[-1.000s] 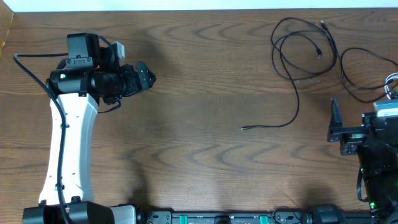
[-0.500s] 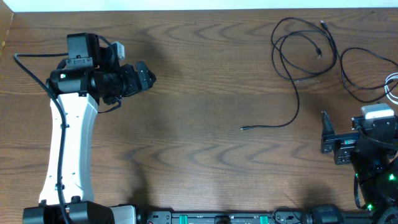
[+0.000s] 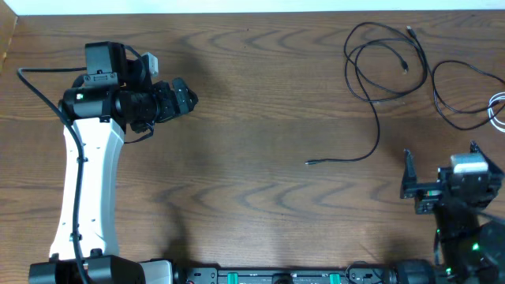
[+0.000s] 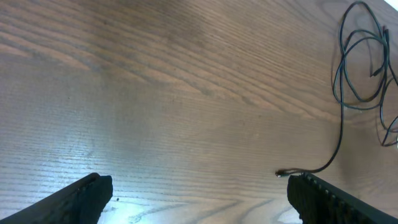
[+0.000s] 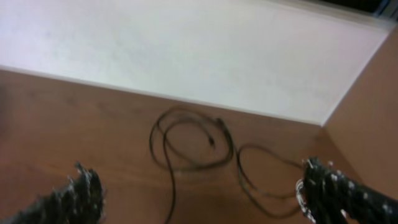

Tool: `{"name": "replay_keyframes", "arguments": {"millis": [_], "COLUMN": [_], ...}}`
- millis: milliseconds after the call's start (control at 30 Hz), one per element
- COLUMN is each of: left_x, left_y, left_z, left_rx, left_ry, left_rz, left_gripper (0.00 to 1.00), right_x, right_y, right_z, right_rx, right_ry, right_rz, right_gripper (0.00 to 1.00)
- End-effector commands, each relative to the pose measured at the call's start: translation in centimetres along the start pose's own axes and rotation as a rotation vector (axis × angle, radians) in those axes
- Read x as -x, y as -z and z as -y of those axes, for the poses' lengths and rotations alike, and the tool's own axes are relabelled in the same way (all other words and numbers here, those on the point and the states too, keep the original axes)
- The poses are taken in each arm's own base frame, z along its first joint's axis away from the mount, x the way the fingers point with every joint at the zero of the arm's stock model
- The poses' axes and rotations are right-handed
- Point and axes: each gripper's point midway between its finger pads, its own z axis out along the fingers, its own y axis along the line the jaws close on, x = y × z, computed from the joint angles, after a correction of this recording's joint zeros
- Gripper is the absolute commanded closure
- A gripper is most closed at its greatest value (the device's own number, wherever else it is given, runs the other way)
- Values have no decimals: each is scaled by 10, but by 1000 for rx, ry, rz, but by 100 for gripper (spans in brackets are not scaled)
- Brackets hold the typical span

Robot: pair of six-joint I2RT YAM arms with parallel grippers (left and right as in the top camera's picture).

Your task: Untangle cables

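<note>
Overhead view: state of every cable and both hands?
Long black looped cable: lying loose, loops crossing each other, unheld.
Second thin black cable: lying loose beside the looped one, unheld.
Thin white cable: at the right edge, mostly cut off.
Left hand: open, empty.
Right hand: open, empty.

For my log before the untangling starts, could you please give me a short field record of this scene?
surface: brown wooden table
cables: looped thin black cable, second thin black cable, thin white cable, all on the right side
plug end: loose, nearest the table's centre
left gripper: open, empty, far from cables
right gripper: open, empty, near cables
</note>
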Motion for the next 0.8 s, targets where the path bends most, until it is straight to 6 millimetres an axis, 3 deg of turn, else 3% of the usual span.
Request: {"name": "replay_keyframes", "arguments": {"millis": [0,433,767], "left_x": [2,2,2], "left_y": [3,3,3], "left_z": [-2,-2,-2], "left_rx": [9,9,9], "left_ry": [-8,-8,-8], "left_rz": [11,11,11], "left_gripper": [3,4,4], "right_x": [-16,-75,-124], "right_y": [-2,-30,-51], "right_z": [-7,-19,-23], "right_rx": [17,-7,8], "right_ry": [-5,-126,-193], "right_rz": [46,198,132], "right_gripper": [1,1,1]}}
